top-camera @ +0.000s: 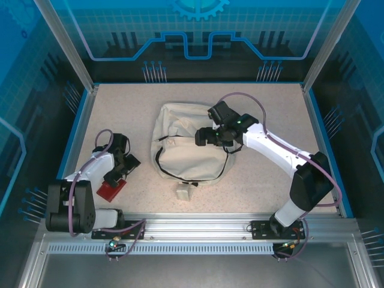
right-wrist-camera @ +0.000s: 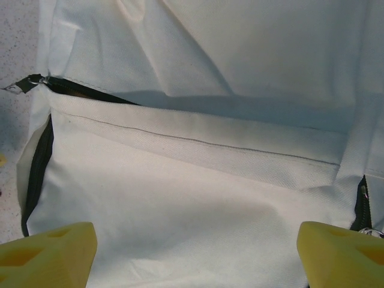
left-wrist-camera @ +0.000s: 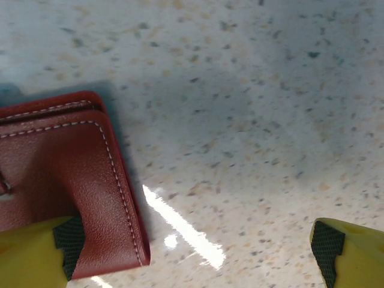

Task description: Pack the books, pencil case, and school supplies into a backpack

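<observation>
- Cream backpack [top-camera: 189, 150] lies flat at mid-table, with a black zip line [right-wrist-camera: 37, 157] down one edge and a beige tag [top-camera: 185, 191] at its near edge.
- Over it: the right gripper [top-camera: 201, 137], above the backpack's upper middle.
- Wrist view: its yellow fingers [right-wrist-camera: 51, 252] are wide apart with nothing between them and a fabric panel directly beneath. Contact with the fabric: cannot tell.
- Well left of the backpack: the left gripper [top-camera: 119, 174], low over the table [top-camera: 264, 180].
- A red stitched case [left-wrist-camera: 66, 174] lies on the table, its corner beneath one left finger pad [left-wrist-camera: 67, 240]; the other finger is over bare table.
- The left jaws are wide apart, not clamped on the case.
</observation>
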`<state>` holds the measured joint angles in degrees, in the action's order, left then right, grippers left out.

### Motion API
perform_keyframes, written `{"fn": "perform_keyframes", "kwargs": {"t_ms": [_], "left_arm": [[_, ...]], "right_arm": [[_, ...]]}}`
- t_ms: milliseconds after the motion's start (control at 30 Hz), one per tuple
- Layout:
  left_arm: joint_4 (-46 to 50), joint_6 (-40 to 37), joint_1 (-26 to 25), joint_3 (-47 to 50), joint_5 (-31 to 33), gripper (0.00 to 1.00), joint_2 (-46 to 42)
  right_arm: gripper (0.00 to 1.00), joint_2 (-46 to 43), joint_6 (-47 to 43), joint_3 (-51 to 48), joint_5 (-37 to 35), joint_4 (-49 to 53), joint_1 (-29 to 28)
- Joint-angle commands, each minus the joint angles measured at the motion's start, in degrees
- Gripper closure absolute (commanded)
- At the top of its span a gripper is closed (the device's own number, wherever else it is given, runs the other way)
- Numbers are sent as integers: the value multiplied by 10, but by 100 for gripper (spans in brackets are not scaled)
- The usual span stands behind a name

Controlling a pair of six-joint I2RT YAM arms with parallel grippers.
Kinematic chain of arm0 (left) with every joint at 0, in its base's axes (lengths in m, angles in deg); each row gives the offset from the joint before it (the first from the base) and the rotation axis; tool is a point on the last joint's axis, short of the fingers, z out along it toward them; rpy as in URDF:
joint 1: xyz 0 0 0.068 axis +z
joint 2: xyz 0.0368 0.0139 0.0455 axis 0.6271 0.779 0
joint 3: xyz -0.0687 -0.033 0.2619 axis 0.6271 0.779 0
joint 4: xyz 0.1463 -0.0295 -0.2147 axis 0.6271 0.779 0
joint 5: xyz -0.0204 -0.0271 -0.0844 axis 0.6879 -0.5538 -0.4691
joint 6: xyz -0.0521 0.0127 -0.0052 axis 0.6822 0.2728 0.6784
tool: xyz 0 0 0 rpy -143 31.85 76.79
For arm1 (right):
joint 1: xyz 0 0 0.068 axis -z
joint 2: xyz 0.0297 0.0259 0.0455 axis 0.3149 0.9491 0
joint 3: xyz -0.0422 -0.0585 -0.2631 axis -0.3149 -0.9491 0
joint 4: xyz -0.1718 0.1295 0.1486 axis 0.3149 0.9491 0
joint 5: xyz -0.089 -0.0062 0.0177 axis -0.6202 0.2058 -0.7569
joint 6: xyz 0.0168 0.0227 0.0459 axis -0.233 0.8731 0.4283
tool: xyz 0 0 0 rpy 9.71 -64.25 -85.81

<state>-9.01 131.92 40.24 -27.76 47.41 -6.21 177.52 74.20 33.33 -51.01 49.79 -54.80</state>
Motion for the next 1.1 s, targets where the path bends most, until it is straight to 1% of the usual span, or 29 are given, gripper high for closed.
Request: {"fn": "perform_keyframes", "kwargs": {"t_ms": [0,67,100,167,233,333,500,567,600,667,767,833,900,933,1000,1067], "left_arm": [[-117,-29,4,5,-123,3,24],[-159,-39,-4,-2,-191,5,40],[-168,-44,-11,-10,-212,6,47],[-170,-55,-25,-32,-226,8,54],[-150,-71,-37,-58,-222,8,49],[-97,-85,-39,-87,-197,8,26],[20,-78,-32,-99,-65,6,-12],[40,-68,-17,-87,-45,7,-14],[39,-61,-8,-77,-47,8,-14],[26,-38,6,-56,-55,13,-17],[3,4,8,-37,-63,21,-23],[-6,33,8,-29,-59,30,-20],[-21,56,8,-18,-60,43,-14],[-30,65,8,-15,-62,47,-10],[-40,82,7,-8,-69,51,-1],[-39,89,7,-8,-69,52,6]], "right_arm": [[13,8,7,18,2,15,-7],[13,12,9,22,0,18,-7],[13,14,10,23,-1,19,-7],[13,17,13,25,-4,20,-7],[12,20,15,28,-5,22,-7],[13,21,19,29,-4,22,-7],[13,25,20,29,0,18,-9],[13,29,20,32,1,19,-10],[13,32,19,35,2,19,-12],[13,36,19,38,3,20,-14],[13,41,19,43,5,21,-17],[13,44,19,46,5,22,-20],[13,46,20,46,4,21,-23],[13,47,22,47,4,21,-23],[13,48,24,48,4,22,-25],[13,49,25,48,4,23,-26]]}}
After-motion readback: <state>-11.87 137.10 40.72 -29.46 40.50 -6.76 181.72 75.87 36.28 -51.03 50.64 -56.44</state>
